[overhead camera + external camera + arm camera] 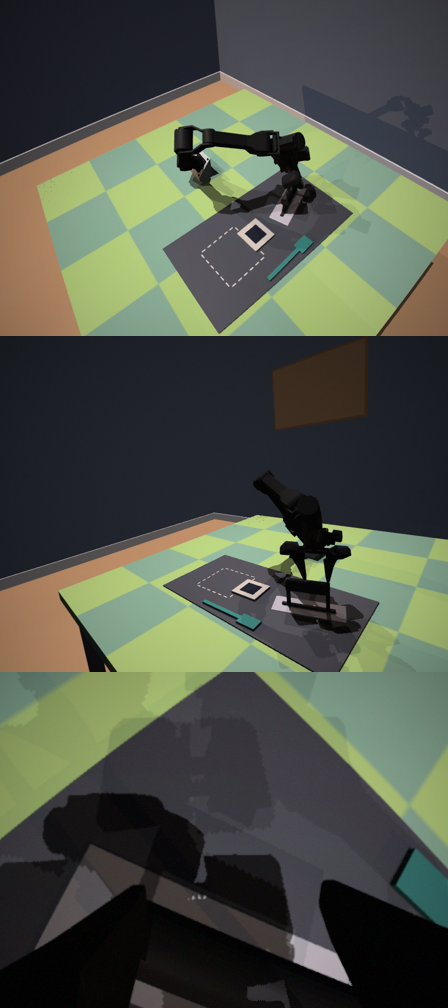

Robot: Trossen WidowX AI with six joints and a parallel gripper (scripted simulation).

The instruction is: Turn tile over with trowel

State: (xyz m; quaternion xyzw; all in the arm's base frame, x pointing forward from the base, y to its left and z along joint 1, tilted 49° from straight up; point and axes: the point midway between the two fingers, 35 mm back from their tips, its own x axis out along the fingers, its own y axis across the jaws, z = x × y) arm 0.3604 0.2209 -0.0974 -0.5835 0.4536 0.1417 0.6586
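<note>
My gripper stands well open, with a wide space between its two fingers, and it has hold of nothing. It points down above a black handle, which is raised over a pale flat plate; I take these together for the small trowel. The tips are very near to the handle (if they touch it, I cannot tell).

The plate lies on the dark mat, in the mat's half towards the right corner of the worktop, as the top view shows it. In this same view, the tile is between the plate and the dashed outline, more to the worktop's lower edge. It lies flat, its dark square facing up, and it covers the middle of one side of the outline, but most of it is outside. So the turning is not done.

A teal paddle-shaped piece lies along the mat's long side, on the side of the worktop's left front edge in the exterior view. My arm reaches over from the far part of the worktop.
</note>
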